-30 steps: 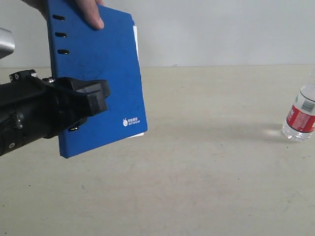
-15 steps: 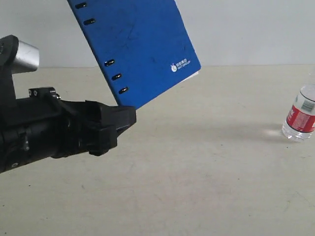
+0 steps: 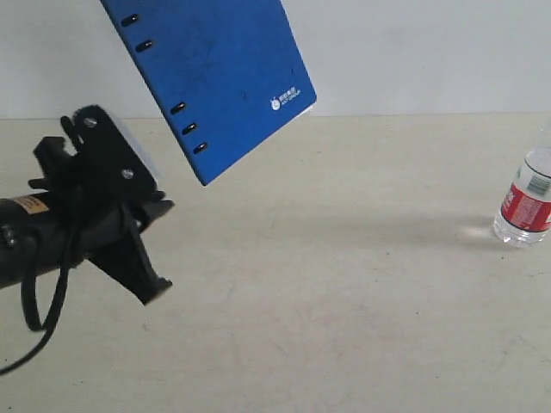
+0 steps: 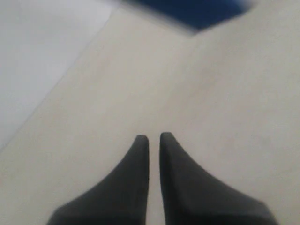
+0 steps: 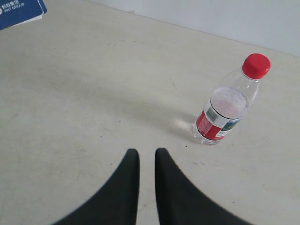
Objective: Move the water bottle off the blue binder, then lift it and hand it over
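Exterior: low, side-on to water bottle (image 3: 525, 206), well apart. Right wrist: near, above bottle, angled down. All three share blue binder (image 3: 215, 77).

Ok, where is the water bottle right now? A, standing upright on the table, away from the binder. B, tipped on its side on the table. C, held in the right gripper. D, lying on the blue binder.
A: the water bottle stands upright on the table, red cap up, while the blue binder is raised in the air well apart from it.
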You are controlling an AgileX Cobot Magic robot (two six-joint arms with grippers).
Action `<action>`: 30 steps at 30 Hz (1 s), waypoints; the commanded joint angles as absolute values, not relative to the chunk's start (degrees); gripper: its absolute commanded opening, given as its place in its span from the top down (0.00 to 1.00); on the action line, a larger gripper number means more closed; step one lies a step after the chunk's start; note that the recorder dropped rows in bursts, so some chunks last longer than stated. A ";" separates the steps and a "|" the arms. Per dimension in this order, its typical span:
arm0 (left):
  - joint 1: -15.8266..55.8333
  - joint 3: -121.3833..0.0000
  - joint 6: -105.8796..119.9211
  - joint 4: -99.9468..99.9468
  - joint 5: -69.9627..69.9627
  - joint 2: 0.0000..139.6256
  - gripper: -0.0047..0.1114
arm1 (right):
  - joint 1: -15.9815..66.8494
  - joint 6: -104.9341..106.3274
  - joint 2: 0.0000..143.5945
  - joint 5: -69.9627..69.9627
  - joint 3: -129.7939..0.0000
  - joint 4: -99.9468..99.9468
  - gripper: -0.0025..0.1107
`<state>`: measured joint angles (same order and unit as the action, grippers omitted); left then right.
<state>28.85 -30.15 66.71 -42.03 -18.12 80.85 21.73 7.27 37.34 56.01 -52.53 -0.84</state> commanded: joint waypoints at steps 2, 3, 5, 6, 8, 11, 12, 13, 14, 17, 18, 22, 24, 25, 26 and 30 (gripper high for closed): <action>14.68 -30.09 60.68 -45.53 -24.62 83.06 0.92 | 21.71 7.40 37.28 55.53 -52.65 0.00 0.90; 12.54 -29.97 60.38 -45.83 -23.59 82.08 0.92 | 21.71 7.50 37.28 55.53 -52.65 0.00 0.90; 8.28 -29.44 59.96 -46.04 -21.23 77.51 0.92 | 21.71 7.51 37.28 55.53 -52.65 0.83 0.90; 6.87 -28.98 59.96 -46.04 -20.49 74.21 0.92 | 21.71 7.60 37.28 55.53 -52.65 0.94 0.90; 5.13 -28.39 60.52 -45.48 -18.51 65.96 0.92 | 21.71 8.21 37.28 55.53 -52.65 0.94 0.90; 2.72 -28.34 66.84 -45.35 -2.35 49.06 0.92 | 21.71 8.96 37.28 55.53 -52.65 0.99 0.90; 1.53 -28.34 66.63 -45.35 10.77 42.04 0.92 | 21.71 9.31 37.28 55.53 -52.65 0.99 0.90; 1.01 -28.24 65.20 -45.35 16.85 38.53 0.92 | 21.71 9.47 37.28 55.53 -52.65 0.99 0.90; 0.64 -28.11 62.98 -45.35 20.66 35.18 0.92 | 21.71 9.47 37.28 55.53 -52.65 0.99 0.90; 0.39 -25.56 42.33 -45.61 24.34 25.01 0.92 | 21.71 9.47 37.28 55.53 -52.65 0.99 0.90; 0.39 -22.84 32.09 -45.61 21.52 21.89 0.92 | 21.71 9.49 37.28 55.53 -52.65 0.86 0.90; 0.39 -10.08 22.28 -45.61 6.22 20.18 0.92 | 21.71 9.49 37.28 55.53 -52.65 0.63 0.90; 0.39 -1.40 17.39 -45.61 -10.49 21.45 0.92 | 21.71 9.49 37.28 55.53 -52.65 0.58 0.90; 0.39 0.00 19.77 -45.83 -18.98 22.25 0.92 | 21.71 9.49 37.28 55.73 -52.65 0.62 0.90; 0.24 0.00 25.83 -48.49 -18.34 23.03 0.92 | 21.71 9.49 37.28 55.73 -52.65 0.62 0.90; 0.24 0.00 37.46 -49.51 -2.42 25.45 0.92 | 21.83 14.27 37.28 59.44 -52.65 -0.46 0.90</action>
<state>0.43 -0.36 33.29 -49.95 -9.54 24.72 21.73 11.25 37.34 58.12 -52.53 0.00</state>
